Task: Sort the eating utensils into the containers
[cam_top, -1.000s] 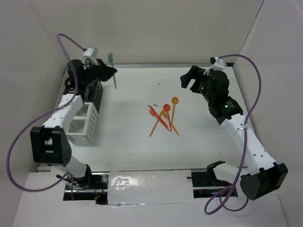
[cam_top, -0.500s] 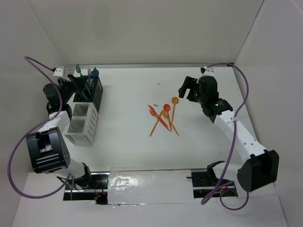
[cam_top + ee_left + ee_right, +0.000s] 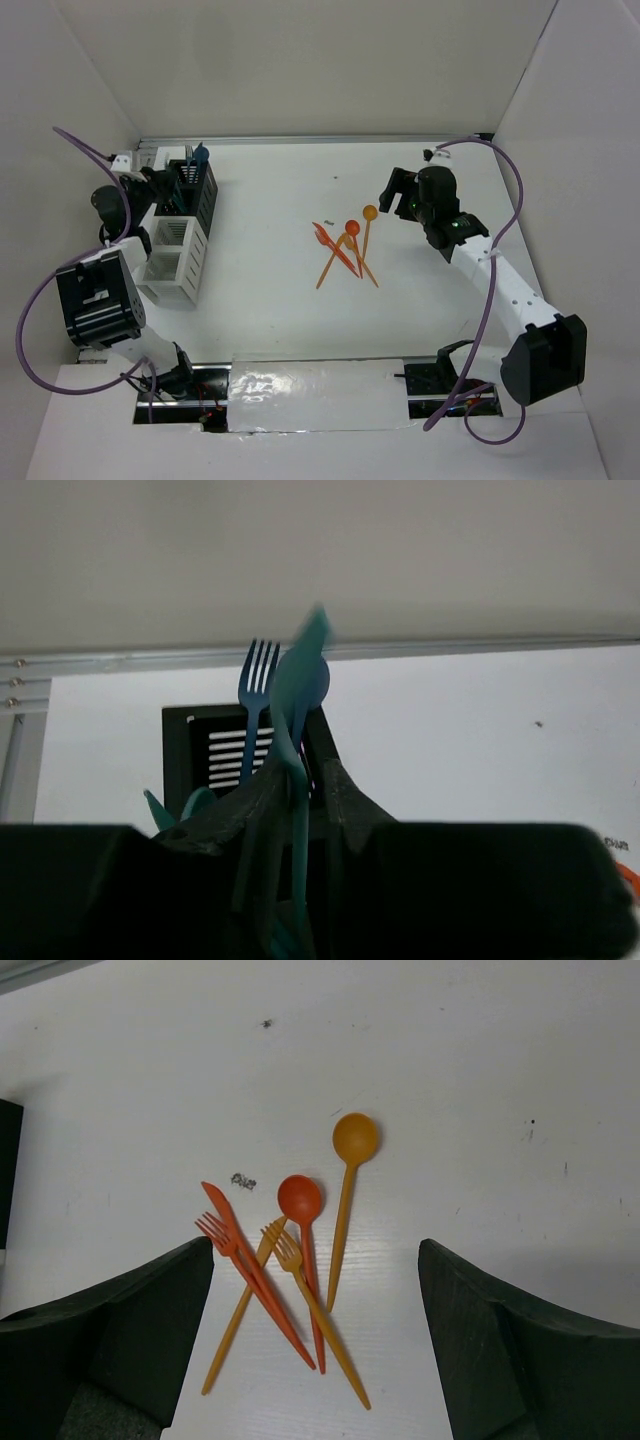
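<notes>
Teal utensil point(image 3: 299, 685) has moved from mid-air to black bin point(image 3: 203, 200).

A teal-blue fork point(image 3: 258, 672) and spoon point(image 3: 300, 680), black perforated mesh bin point(image 3: 201, 200), white bins point(image 3: 190, 266), orange and red-orange utensils point(image 3: 299, 1198), white table point(image 3: 500, 1080).

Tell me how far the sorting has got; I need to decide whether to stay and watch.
Done: a teal fork stands in the black mesh bin. In hand: a teal utensil sits between the fingers of the left gripper at that bin; gripped or released, I cannot tell. Left: the orange and red pile lies on the table, the open right gripper near it.
</notes>
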You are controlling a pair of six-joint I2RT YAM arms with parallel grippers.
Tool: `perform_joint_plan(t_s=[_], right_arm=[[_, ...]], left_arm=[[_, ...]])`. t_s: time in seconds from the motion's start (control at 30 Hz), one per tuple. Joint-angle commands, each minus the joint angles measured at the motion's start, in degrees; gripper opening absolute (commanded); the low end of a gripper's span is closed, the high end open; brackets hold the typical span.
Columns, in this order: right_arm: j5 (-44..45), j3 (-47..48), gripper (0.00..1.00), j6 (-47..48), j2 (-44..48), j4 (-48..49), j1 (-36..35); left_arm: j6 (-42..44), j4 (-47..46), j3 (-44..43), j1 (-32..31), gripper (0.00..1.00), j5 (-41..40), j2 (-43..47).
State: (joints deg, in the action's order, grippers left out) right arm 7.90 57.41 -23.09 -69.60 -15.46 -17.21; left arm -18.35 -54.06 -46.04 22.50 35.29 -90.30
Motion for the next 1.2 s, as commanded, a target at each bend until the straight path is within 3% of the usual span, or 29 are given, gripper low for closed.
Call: perform_joint_plan(t_s=[0.0,0.07,0.17,0.2,0.23,0.4,0.5,0.57,0.67,0.7,0.77,0.83,0.87,1.17], right_arm=[[1.15,0.86,0.89,-0.37,-0.36,2.37,0.42],[1.15,0.86,0.89,-0.2,-0.36,2.37,0.34],[1.15,0.86,0.89,-0.11,0.34,2.37,0.43],[1.15,0.34,0.89,-0.02,0.35,2.37,0.43],[0.54,0.34,0.9,0.06,0.43,2.37,0.34],[-1.91,-2.46,0.91,-0.64,-0.09,1.84,0.34],[-3.15,-4.23,1.0,-2.3,0.52,3.41,0.69],[-3.68,-6.25,1.0,-3.18,0.78,4.65,0.69],[-2.54,-6.87,1.0,-3.8,0.18,4.65,0.6],[-2.02,-7.57,1.0,-3.8,0.17,5.18,0.69],[-2.88,-9.06,1.0,-3.89,-0.09,6.93,0.69],[-3.59,-9.77,1.0,-3.28,0.08,9.65,0.6],[-3.59,-10.38,1.0,-3.28,-0.01,9.66,0.6],[-0.88,-11.0,1.0,-3.63,-1.41,9.66,0.25]], left_arm=[[0.86,-7.02,1.82,0.35,0.35,0.14,-0.84],[1.03,-6.85,2.35,0.44,0.39,-0.57,0.12],[1.12,-5.53,2.45,0.79,0.53,-1.45,2.31],[1.12,-4.66,2.19,0.79,0.64,-1.89,2.24],[0.43,-3.43,1.75,0.96,0.67,-2.32,2.93],[0.07,14.56,-4.92,1.05,0.8,-4.0,13.2],[0.86,37.47,-16.07,-0.34,0.8,-3.12,19.36],[0.33,45.92,-21.17,-2.54,0.81,-2.17,21.48],[-2.48,44.94,-22.0,-10.07,0.82,1.44,24.72],[-3.0,43.01,-19.9,-9.59,0.82,1.19,25.17],[-2.66,43.25,-19.26,-17.09,0.84,-0.65,25.09],[-1.52,45.96,-20.4,-18.55,0.83,-2.06,21.85],[0.14,48.59,-21.8,-23.94,0.83,-4.24,20.62],[4.81,56.0,-25.68,-39.02,0.83,-9.89,8.83]])
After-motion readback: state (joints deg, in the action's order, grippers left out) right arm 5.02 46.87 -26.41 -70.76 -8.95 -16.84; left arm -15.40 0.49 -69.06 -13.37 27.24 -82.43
